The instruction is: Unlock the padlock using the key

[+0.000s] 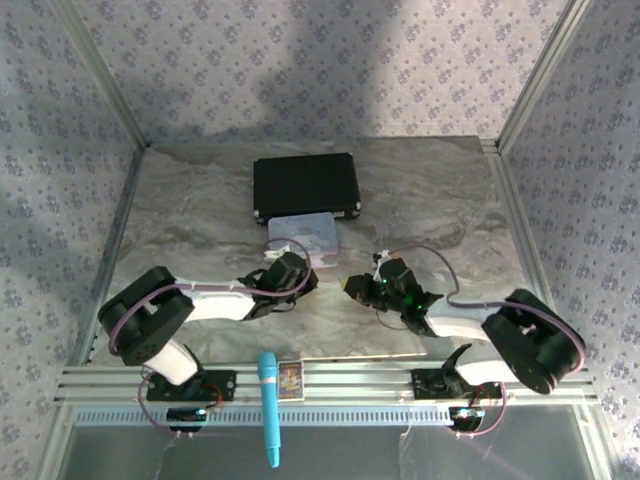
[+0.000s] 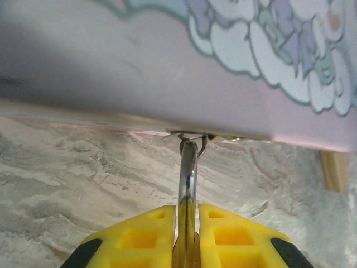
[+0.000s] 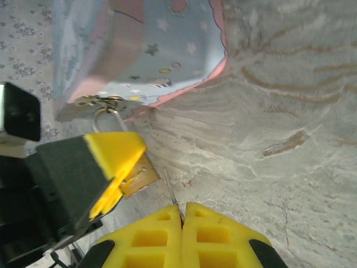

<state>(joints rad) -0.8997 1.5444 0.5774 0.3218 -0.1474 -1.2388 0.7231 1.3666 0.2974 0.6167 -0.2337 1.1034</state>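
desk: how do the arms sit from your end?

op: i count two. my left arm (image 1: 215, 305) runs in low from its base, elbow out to the left, forearm aimed at the near edge of the tin (image 1: 308, 232). my right arm (image 1: 470, 325) has its elbow out wide and folds back inward, so its wrist ends up just off the tin's near right corner.

desk: and the pincers?

op: two of them. the left gripper (image 2: 188, 215) is clenched on the padlock (image 3: 138, 177), with a yellow pad pressed on either side of it. the right gripper (image 3: 182, 215) is clamped tight too, pinching the key (image 3: 170, 192), which sticks out thin and silver past the fingertips.

desk: where is the lock against the tin?

op: it hangs at the tin's near edge. its silver shackle (image 2: 188, 167) goes up through the small hasp (image 2: 189, 137) on the tin's rim, and the brass body sits below that, between my left fingers.

desk: and the key?

op: it is on the near side of the tin, its tip just beside the brass body. i cannot tell whether it touches.

desk: give me a count of the rest.

op: one padlock, one key, one tin. one black case (image 1: 305, 185) touches the tin's far side, and one tan wooden block (image 2: 334, 170) sits near the tin's edge. the tin, case and block rest on the marbled table (image 3: 279, 139).
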